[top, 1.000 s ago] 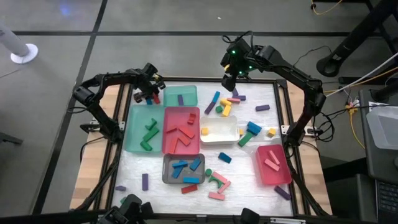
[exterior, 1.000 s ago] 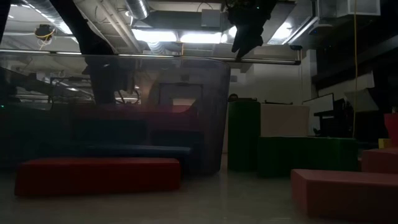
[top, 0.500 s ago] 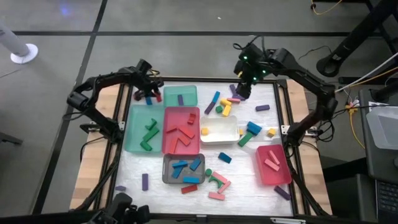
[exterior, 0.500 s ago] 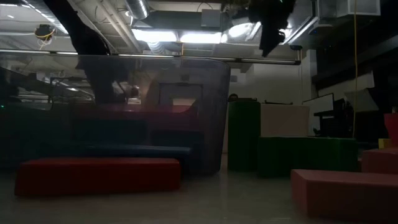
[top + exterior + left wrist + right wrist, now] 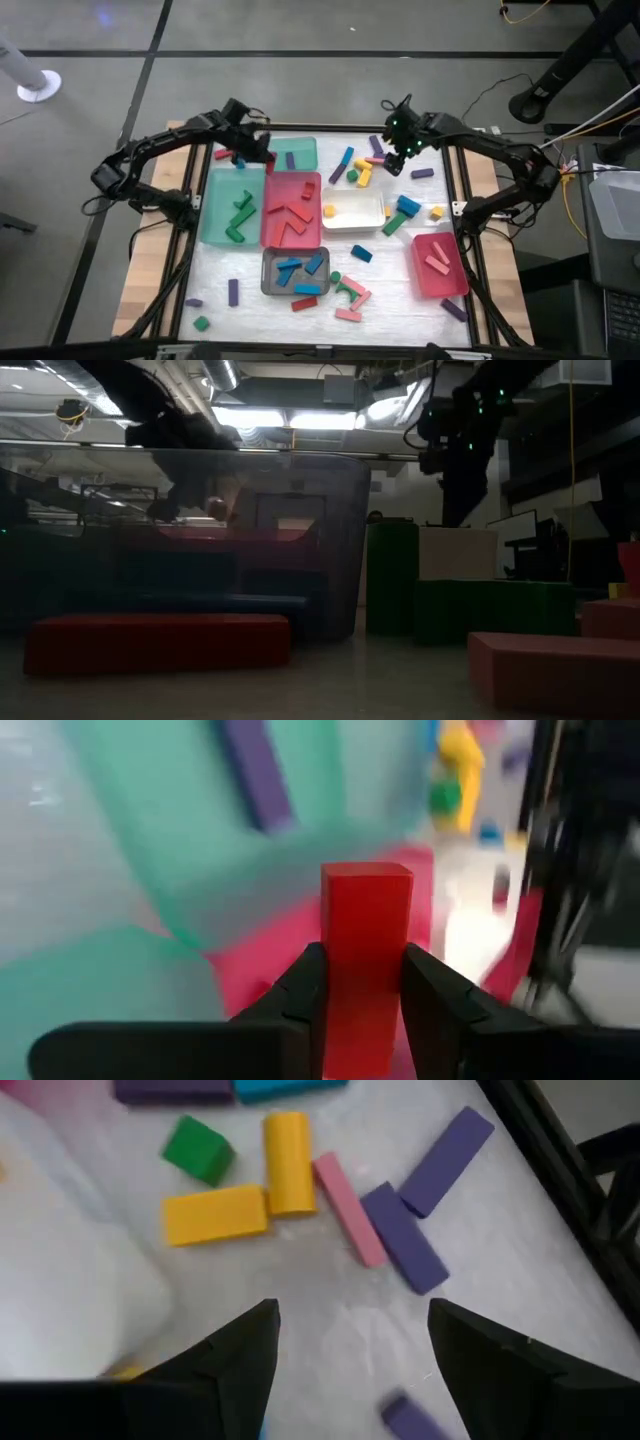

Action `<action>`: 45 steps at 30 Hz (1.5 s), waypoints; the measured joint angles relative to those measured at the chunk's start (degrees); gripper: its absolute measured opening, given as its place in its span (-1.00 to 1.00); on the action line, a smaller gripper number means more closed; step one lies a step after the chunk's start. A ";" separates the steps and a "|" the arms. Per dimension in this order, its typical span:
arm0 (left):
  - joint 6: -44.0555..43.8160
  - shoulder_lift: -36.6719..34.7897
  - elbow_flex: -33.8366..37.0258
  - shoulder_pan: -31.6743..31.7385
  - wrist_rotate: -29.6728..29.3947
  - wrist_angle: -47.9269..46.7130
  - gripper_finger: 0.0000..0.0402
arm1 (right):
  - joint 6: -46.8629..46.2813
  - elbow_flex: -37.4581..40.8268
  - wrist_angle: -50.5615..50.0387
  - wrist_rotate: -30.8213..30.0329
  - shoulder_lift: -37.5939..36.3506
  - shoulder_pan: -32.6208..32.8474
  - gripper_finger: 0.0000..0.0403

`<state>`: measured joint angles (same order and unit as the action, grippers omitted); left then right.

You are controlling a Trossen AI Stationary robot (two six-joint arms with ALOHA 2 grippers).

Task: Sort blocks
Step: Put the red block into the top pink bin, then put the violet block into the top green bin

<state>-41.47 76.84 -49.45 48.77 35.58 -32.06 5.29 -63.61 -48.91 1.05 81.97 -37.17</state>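
- Blocks lie spread over the white table top (image 5: 390, 290), with many already sorted into trays; one red block (image 5: 365, 960) is held upright between the jaws of the left gripper (image 5: 362, 982), which are closed partway on its sides.
- Left gripper (image 5: 256, 150) hangs at the far left of the table, over the corner where the small teal tray (image 5: 300, 152), the large green tray (image 5: 222, 205) and the red tray (image 5: 290, 210) meet.
- Judged step: carry the red block to the red tray, which already holds several red bars.
- To do it well: move fully over the red tray's interior before letting go, since a release at the shared rims could drop the block into a green tray. Lower close to the tray floor so the block does not bounce out, and aim for a bare patch among the bars.
- Right gripper (image 5: 352, 1342) has its jaws spread wide and holds nothing. It hovers above the far cluster: two yellow blocks (image 5: 288, 1160), a green cube (image 5: 197, 1148), a pink bar (image 5: 349, 1208) and purple bars (image 5: 404, 1237).
- For a pick there, one jaw should go on each long side of a single bar. The pink and purple bars touch, so the isolated green cube looks easier.
- No brand, label or writing is readable in any view.
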 joint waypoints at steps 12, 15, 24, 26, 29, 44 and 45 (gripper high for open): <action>9.40 -0.17 -0.02 -22.67 -3.33 0.21 -0.52 | 16.78 9.85 14.94 -8.44 1.16 -0.49 0.26; 12.73 -0.17 -0.02 -26.04 -6.52 0.21 -0.47 | 17.60 10.48 14.89 -7.13 3.04 -1.17 0.26; 14.87 -0.17 -0.02 -31.92 -15.30 1.40 -0.30 | 20.13 10.50 15.73 -4.30 7.45 -6.07 0.26; 14.71 -0.18 -0.03 -32.83 -16.76 2.05 -0.24 | 20.63 10.50 15.67 -2.58 8.42 -7.31 0.26; 14.72 -0.20 -0.03 -33.85 -18.77 1.91 -0.15 | 20.77 10.50 15.95 -0.53 9.69 -8.91 0.26; 14.73 -0.20 -0.02 -34.18 -19.11 1.87 -0.05 | 25.11 10.05 20.33 4.69 16.72 -10.14 0.18; 14.72 -0.20 -0.02 -34.14 -19.11 1.87 -0.05 | 25.04 10.05 20.37 4.89 17.00 -10.16 0.13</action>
<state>-26.75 76.64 -49.47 14.63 16.47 -30.20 30.34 -53.56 -28.54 5.94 98.97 -47.33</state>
